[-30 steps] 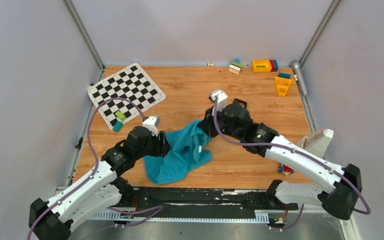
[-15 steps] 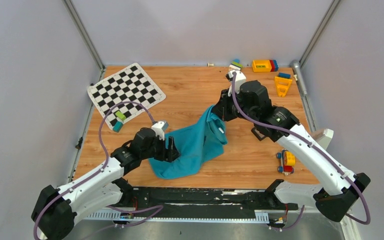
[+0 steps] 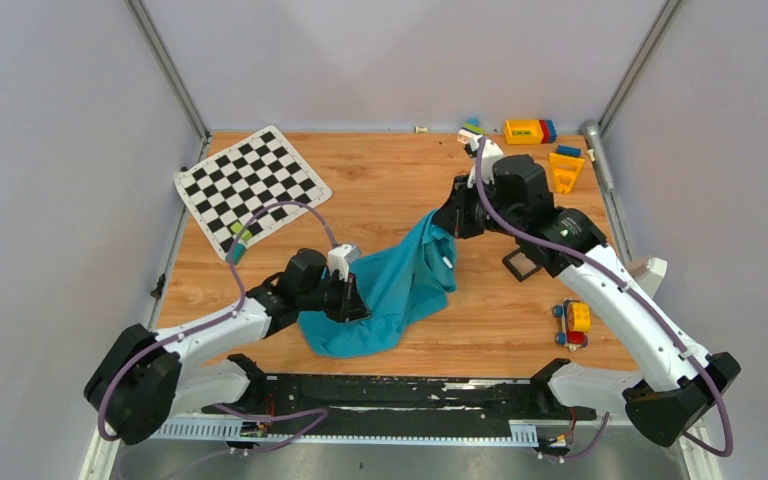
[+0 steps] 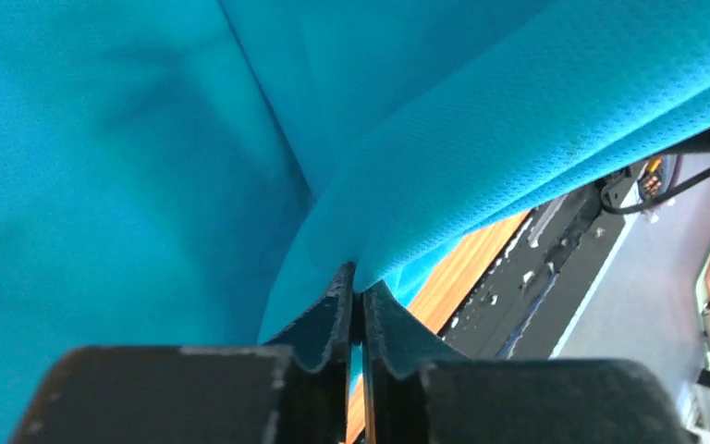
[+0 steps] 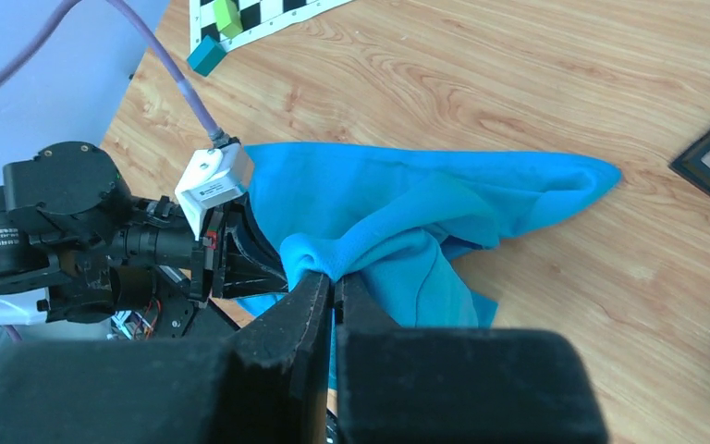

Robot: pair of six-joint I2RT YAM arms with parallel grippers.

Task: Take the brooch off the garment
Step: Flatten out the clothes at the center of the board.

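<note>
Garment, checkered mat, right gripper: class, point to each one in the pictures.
garment (image 3: 400, 285): top view, middle of the teal cloth.
checkered mat (image 3: 252, 185): top view, centre of the squares.
right gripper (image 5: 333, 280): right wrist view, between fingertips pinching the garment.

Plain grey walls (image 3: 60, 150) enclose a wood-grain table (image 3: 380, 190).

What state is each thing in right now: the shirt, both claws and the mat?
left claw: shut on a lower fold of the garment.
right claw: shut on the garment's raised end.
garment: bunched, stretched between both claws, lower part on the table.
checkered mat: lying flat.
brooch: not visible in any view.
</note>
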